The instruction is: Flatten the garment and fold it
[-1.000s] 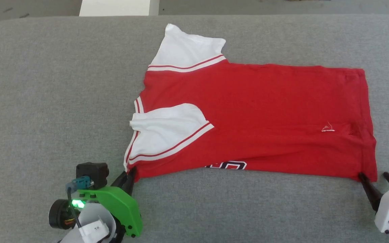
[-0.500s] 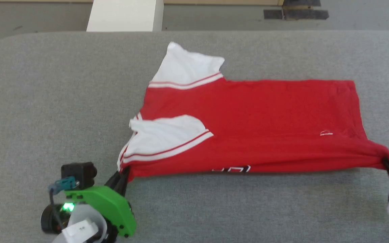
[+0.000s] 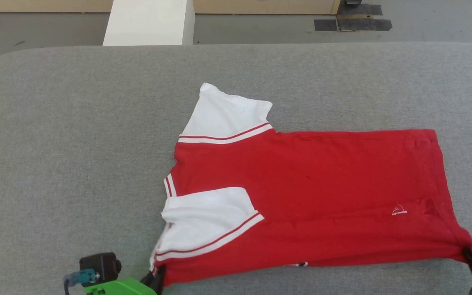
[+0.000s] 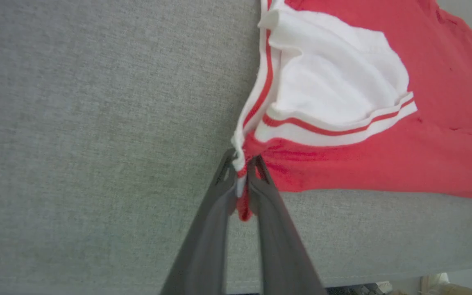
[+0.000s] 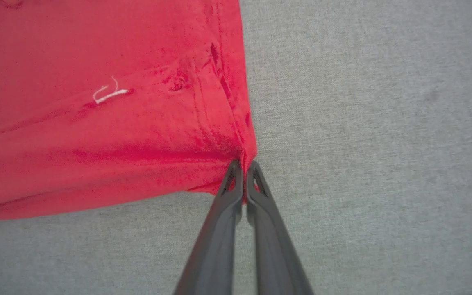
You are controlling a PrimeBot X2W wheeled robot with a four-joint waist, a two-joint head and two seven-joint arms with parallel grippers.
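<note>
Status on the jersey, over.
Left gripper shut on garment's near shoulder corner. Right gripper shut on near hem corner. Garment lies on grey surface, one white sleeve folded onto it. Nothing in the way.

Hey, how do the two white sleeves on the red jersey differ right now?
The far sleeve sticks out flat onto the grey surface, clear of the jersey's red body; the near sleeve is folded in over that body. The far sleeve lies fairly smooth; the near sleeve is rumpled at its open end. Both are white with red-and-white striped trim.
</note>
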